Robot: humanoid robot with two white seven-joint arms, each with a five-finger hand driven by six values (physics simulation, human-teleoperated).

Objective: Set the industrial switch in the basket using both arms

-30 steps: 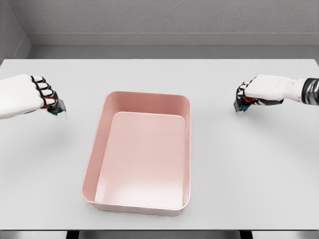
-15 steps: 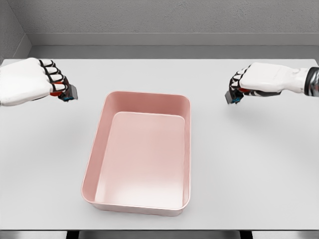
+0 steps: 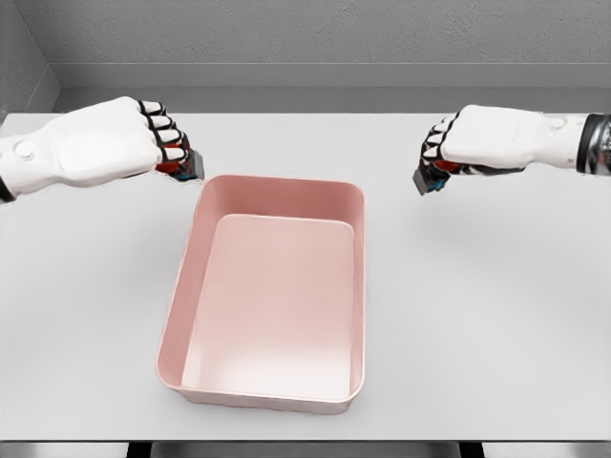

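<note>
Left hand (image 3: 115,145), right hand (image 3: 477,141): each clenched on a small dark switch (image 3: 191,168), (image 3: 427,179), flanking empty pink basket (image 3: 205,205) on table (image 3: 496,305).

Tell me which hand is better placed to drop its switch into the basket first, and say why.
Left. The left hand, shut on its switch, appears right at the basket's far-left corner. The right hand holds its switch with bare table between it and the rim, so it likely has farther to go.
</note>
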